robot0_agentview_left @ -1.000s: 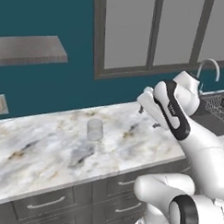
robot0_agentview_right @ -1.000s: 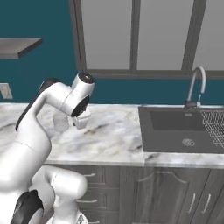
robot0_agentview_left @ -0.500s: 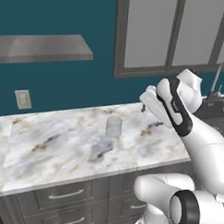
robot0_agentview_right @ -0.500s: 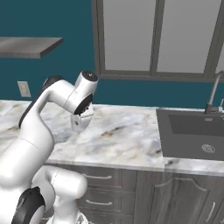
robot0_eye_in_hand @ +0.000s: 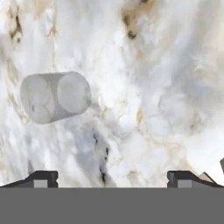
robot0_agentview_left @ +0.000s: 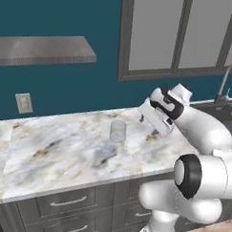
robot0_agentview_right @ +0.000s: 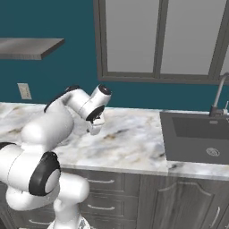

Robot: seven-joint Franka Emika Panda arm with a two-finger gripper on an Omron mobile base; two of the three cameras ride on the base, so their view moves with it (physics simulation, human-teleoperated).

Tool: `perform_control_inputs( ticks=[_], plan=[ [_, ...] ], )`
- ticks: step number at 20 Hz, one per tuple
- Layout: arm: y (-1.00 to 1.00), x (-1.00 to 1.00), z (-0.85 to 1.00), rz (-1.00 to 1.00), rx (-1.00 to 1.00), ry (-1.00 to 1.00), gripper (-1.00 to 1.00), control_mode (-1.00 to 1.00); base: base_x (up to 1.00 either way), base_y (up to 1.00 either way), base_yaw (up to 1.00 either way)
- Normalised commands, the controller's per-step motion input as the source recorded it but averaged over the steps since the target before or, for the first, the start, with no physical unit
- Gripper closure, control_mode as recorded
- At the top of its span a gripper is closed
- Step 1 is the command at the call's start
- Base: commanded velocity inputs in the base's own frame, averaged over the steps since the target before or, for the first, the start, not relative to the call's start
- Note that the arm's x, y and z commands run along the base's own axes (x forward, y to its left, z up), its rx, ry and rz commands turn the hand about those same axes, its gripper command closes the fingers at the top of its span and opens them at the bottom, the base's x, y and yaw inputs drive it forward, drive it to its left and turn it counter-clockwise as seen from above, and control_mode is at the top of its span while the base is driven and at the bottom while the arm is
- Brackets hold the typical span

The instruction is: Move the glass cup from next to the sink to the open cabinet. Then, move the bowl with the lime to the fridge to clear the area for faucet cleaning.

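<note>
The glass cup (robot0_agentview_left: pixel 118 131) stands upright on the marble counter (robot0_agentview_left: pixel 63 154), a clear short tumbler. My gripper (robot0_agentview_left: pixel 145 118) hangs above the counter just to the right of the cup, not touching it. In the hand view the cup (robot0_eye_in_hand: pixel 54 96) lies at the upper left, off to one side of the open gripper (robot0_eye_in_hand: pixel 113 177), whose fingertips (robot0_eye_in_hand: pixel 41 177) stand wide apart with nothing between them. The dark sink (robot0_agentview_right: pixel 201 138) and its faucet (robot0_agentview_right: pixel 218 96) are at the right. The red bowl, lime, fridge and open cabinet are out of view.
A window with pale panes is above the counter. A grey shelf (robot0_agentview_left: pixel 42 50) and a wall outlet (robot0_agentview_left: pixel 24 103) are at the left. Grey drawers (robot0_agentview_left: pixel 66 202) run below the counter's front edge.
The base has turned left, so the whole scene slid right in both base views. The cup now sits closer to my gripper. The gripper stays open.
</note>
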Motion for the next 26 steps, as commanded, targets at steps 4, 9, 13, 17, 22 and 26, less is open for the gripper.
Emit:
perform_control_inputs(
  ticks=[4, 9, 13, 17, 22, 26],
  plan=[
    [-0.02, 0.88, -0.44, -0.05, 0.22, 0.32, -1.0, -1.0, 0.0, 0.0, 0.0],
    [-0.16, 0.3, -0.11, -0.14, 0.3, 0.18, -1.0, -1.0, 0.0, 0.0, 0.0],
    [0.23, 0.0, -0.03, -0.03, 0.16, 0.02, -1.0, -1.0, 0.0, 0.0, 0.0],
    [0.33, 0.0, -0.32, 0.0, 0.07, 0.02, -1.0, -1.0, 0.0, 0.0, 0.0],
    [0.36, 0.04, -0.3, 0.0, 0.01, 0.08, -1.0, -1.0, 0.0, 0.0, 0.0],
    [0.3, 0.35, -0.14, -0.01, 0.0, 0.25, -1.0, -1.0, 0.0, 0.0, 0.0]
  ],
)
